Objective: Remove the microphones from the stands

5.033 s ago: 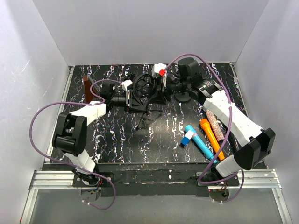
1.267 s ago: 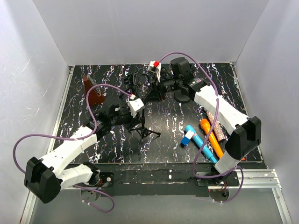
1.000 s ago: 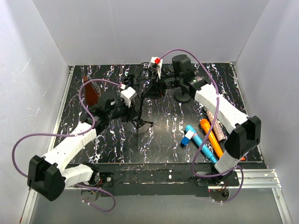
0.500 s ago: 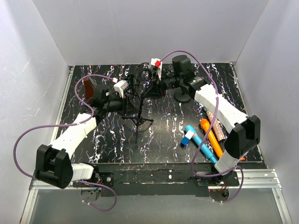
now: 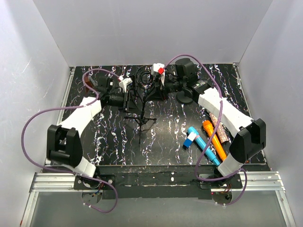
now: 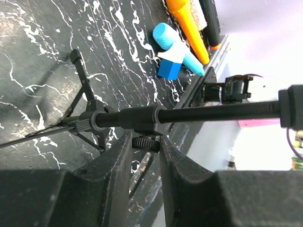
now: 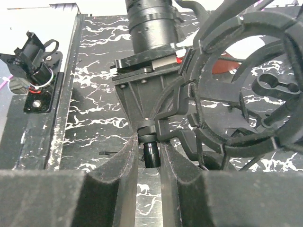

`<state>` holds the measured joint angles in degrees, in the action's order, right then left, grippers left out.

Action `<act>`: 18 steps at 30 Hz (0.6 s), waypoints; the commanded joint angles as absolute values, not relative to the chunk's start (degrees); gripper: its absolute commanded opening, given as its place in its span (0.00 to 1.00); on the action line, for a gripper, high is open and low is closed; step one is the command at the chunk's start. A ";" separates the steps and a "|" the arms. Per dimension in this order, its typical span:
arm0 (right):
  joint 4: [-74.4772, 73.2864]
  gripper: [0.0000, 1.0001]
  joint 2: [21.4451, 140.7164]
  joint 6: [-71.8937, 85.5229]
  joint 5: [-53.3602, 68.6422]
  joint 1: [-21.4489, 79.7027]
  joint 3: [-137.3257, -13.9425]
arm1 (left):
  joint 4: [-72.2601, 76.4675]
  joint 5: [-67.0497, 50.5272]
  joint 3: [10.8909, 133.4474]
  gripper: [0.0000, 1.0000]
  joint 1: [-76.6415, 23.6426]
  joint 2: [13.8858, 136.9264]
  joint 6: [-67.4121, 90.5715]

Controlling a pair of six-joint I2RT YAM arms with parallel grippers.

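**While both claws hold the stand, the mic has yet to come free**

Nearest the arms, in the middle of the top view, the stand [image 5: 140,119] spreads its legs on the table [image 5: 94,142]. Its pole runs up the frame, so I judge it roughly upright. Just above, the left claw [image 6: 145,144] is closed to a narrow slot at the pole's collar [image 6: 142,117]. Further up, the right claw [image 7: 149,146] is likewise nearly closed, pinching a short black stub [image 7: 152,156] under a bracket beside the cage [image 7: 255,85]. In the upper middle of the top view, I take the dark, open cage itself for the mic [image 5: 145,77]. Black on black, I cannot tell there just how it lies. The cage's ring does face the right wrist camera.

By my reading this is the bracing step: stand steadied low, mount gripped high, mic not yet off. Next, one claw should let go, take hold of the cage and draw it off the stand. The other should guard the stand against tipping.
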<state>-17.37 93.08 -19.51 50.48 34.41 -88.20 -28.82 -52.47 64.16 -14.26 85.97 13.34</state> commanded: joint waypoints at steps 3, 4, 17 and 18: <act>-11.34 0.01 90.79 -21.89 52.91 34.45 -86.57 | -54.24 -69.91 75.34 0.00 -11.79 98.78 8.51; -10.99 0.01 90.88 -21.88 53.00 34.45 -86.49 | -48.92 -74.57 72.19 0.00 -10.21 98.18 13.75; -8.09 0.01 91.05 -19.78 53.00 34.45 -85.69 | -56.94 -54.26 79.45 0.56 -8.00 94.40 -1.98; -7.82 0.01 91.32 -19.17 52.82 34.45 -85.78 | -56.87 -50.23 79.45 0.57 -8.00 93.00 -6.55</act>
<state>-12.93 92.71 -20.78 52.21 34.70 -85.21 -50.02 -64.29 75.53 -8.19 99.46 10.13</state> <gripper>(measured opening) 0.270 0.549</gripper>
